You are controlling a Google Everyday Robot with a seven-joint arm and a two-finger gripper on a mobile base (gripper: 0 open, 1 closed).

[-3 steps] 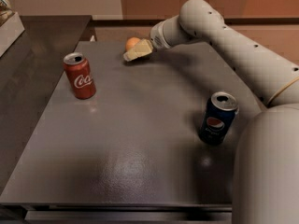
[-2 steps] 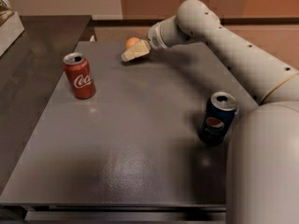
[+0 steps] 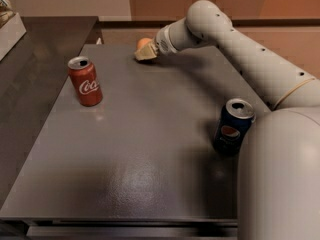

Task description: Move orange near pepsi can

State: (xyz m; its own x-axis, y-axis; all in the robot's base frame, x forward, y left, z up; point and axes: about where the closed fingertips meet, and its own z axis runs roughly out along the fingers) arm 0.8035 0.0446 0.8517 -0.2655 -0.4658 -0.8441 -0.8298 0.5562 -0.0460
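The orange (image 3: 143,43) sits near the far edge of the dark grey table (image 3: 145,154), a little left of centre. My gripper (image 3: 144,54) is right at the orange, on its near side and partly covering it; the arm reaches in from the right. The pepsi can (image 3: 232,128), dark navy with a silver open top, stands upright at the table's right side, well apart from the orange and close to my arm's base.
A red Coca-Cola can (image 3: 86,81) stands upright at the left of the table. A dark counter (image 3: 35,59) adjoins the table on the left, with a white box (image 3: 9,26) at its far left. My arm's large base (image 3: 280,179) fills the lower right.
The gripper has moved slightly to the left, closer onto the orange. The cans have not moved.
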